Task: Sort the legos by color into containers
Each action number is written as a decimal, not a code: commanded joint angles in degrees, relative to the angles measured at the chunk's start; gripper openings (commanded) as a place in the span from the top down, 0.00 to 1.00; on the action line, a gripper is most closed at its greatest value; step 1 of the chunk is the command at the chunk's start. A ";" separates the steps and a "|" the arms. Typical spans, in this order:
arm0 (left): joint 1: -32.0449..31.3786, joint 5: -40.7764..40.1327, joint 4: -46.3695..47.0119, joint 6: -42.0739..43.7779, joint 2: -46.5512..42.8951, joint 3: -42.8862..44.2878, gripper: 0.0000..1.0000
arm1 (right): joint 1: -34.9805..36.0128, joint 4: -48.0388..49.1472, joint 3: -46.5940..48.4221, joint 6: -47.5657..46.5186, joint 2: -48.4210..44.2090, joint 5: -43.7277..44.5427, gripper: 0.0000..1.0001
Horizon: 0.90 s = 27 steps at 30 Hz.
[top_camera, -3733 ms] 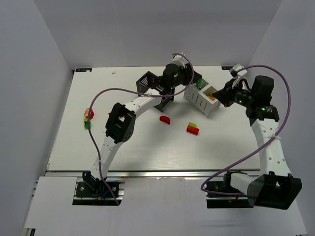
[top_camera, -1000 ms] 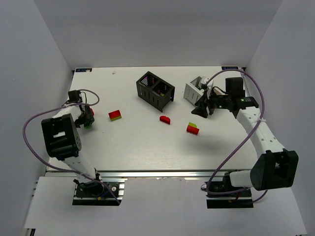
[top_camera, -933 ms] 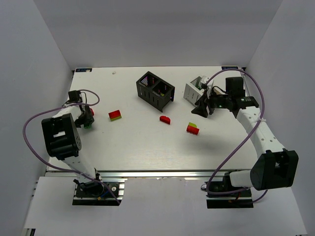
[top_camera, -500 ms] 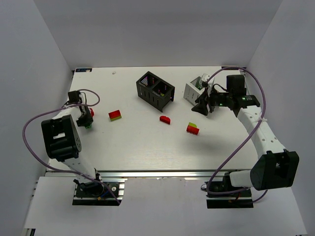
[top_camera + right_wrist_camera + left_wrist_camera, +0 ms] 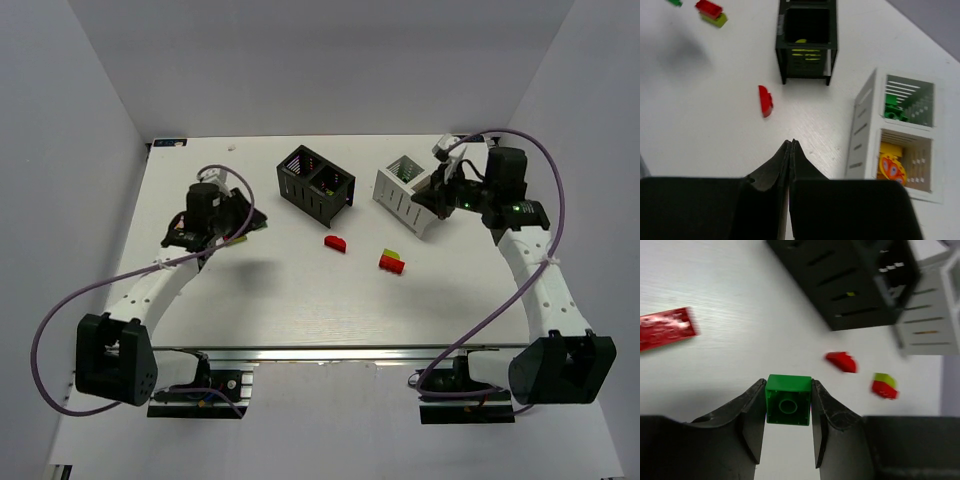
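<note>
left pincer [image 5: 788, 387]: clamped on green brick [image 5: 788, 406], carried in from the left table [image 5: 300, 300] edge, now airborne short of black bin [image 5: 840, 280] | right pincer [image 5: 791, 145]: still shut, empty, beside white bin [image 5: 860, 130] | next: probably green cell of white bin

The left white arm with black joints [image 5: 150, 290] bends forward from its base and turns inward. Its black two-finger tool [image 5: 788, 389] presses from both sides on a small green plastic brick [image 5: 788, 407]. The right white arm [image 5: 545, 285] reaches forward, with the wrist turned inward. Its black tool [image 5: 791, 146] has the fingers fully together, with nothing between them.
</note>
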 commanded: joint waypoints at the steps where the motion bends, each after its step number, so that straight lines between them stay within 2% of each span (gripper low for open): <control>1: -8.85 2.18 10.71 -11.64 0.08 2.37 0.81 | -3.30 7.71 -0.76 8.29 -3.60 5.63 1.00; 5: -15.91 1.74 16.34 -13.14 7.54 11.75 0.81 | -4.44 10.62 -2.44 10.86 -6.42 9.42 1.00; 7: -19.34 2.18 18.01 -13.14 14.65 16.42 0.81 | -4.44 10.62 -3.14 11.30 -7.74 9.60 1.00; 8: -20.22 2.27 18.11 -12.53 17.29 22.18 0.81 | -4.44 10.62 -3.32 11.74 -8.09 9.68 1.00; 11: -24.53 1.22 16.97 -9.99 27.66 32.14 0.81 | -6.29 10.53 -4.37 12.52 -9.41 9.86 1.00; 12: -26.10 1.13 16.27 -9.28 30.38 39.22 0.81 | -6.73 10.62 -4.55 12.88 -10.02 9.86 1.00; 13: -26.90 0.95 14.78 -8.58 35.72 42.77 0.81 | -6.90 10.71 -4.98 13.14 -10.46 9.60 1.00; 18: -29.89 0.60 11.96 -6.47 49.64 63.58 0.81 | -7.87 10.01 -5.69 12.97 -12.13 9.42 1.00; 23: -31.12 -0.36 13.18 -5.50 60.53 75.31 0.80 | -8.57 9.39 -6.04 12.88 -12.49 9.07 1.00; 27: -32.27 -3.43 17.75 -2.87 63.28 77.35 0.77 | -8.84 9.30 -6.04 12.97 -12.40 8.81 1.00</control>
